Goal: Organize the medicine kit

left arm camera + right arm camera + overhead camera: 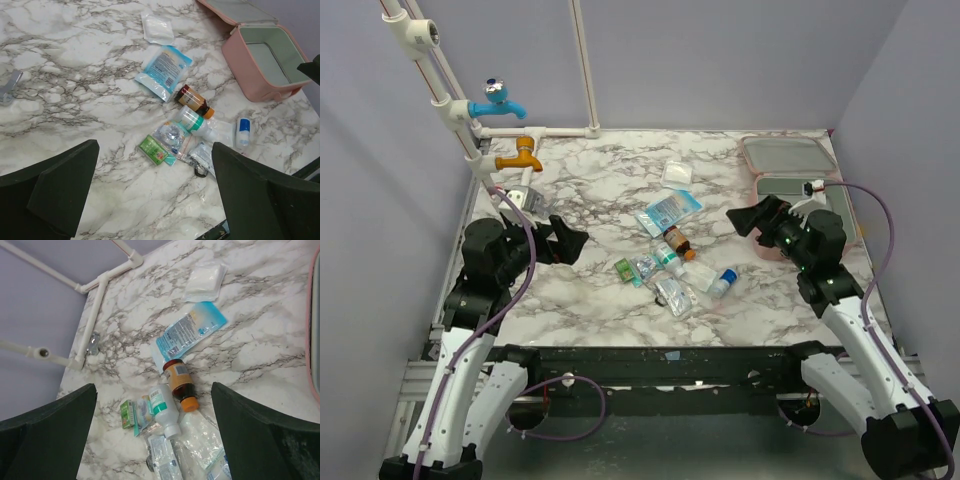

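While both arms hang above the marble table (590, 180), the pale pink medicine kit (250, 80) lies unzipped at its far right corner (lid thrown back, grey lining showing). The left gripper (578, 243) and the right gripper (738, 222) both stand spread wide, pinching nothing. Mid-table lies a loose heap: a blue sachet (670, 210), an orange-capped amber bottle (676, 243), a teal-banded white bottle (192, 119) and a small green box (154, 150).
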`<state>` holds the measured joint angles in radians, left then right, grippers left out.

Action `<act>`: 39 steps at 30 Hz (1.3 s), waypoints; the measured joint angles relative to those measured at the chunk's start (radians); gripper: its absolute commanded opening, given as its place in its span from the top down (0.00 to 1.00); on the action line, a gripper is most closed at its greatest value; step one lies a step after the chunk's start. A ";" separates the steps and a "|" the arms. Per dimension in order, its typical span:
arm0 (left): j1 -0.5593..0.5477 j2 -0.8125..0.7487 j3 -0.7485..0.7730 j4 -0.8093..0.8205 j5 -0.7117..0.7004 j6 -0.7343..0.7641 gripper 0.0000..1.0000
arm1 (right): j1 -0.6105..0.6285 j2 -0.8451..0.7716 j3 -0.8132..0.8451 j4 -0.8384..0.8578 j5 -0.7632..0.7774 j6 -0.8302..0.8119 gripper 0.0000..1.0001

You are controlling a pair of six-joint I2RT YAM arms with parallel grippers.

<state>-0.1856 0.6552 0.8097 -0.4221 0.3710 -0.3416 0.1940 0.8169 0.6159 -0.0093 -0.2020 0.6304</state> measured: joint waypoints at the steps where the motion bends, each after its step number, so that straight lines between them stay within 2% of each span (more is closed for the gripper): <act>1: 0.000 -0.008 0.000 -0.003 -0.012 -0.003 0.01 | 0.000 0.001 0.004 0.000 -0.006 0.000 0.00; 6: 0.000 -0.016 0.000 -0.018 -0.046 -0.011 0.02 | 0.000 0.023 0.013 0.007 -0.011 0.036 0.00; 15: 0.000 -0.016 0.000 -0.037 -0.095 -0.026 0.01 | 0.000 0.266 0.118 0.016 -0.167 0.042 0.00; 21: -0.006 -0.017 0.000 -0.038 -0.123 -0.037 0.01 | 0.003 0.369 0.137 0.001 -0.206 0.013 0.00; 24: -0.007 -0.017 0.000 -0.039 -0.132 -0.042 0.02 | 0.033 0.430 0.211 -0.048 -0.171 -0.032 0.01; 32: -0.019 -0.027 0.000 -0.069 -0.214 -0.051 0.01 | 0.232 0.592 0.370 -0.144 0.000 -0.156 0.06; 39: -0.023 -0.040 0.000 -0.105 -0.294 -0.053 0.01 | 0.306 0.766 0.510 -0.256 0.115 -0.233 0.12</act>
<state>-0.2085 0.6155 0.8097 -0.5270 0.0769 -0.3943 0.5003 1.5826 1.1263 -0.2653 -0.0868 0.3977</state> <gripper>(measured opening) 0.985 0.896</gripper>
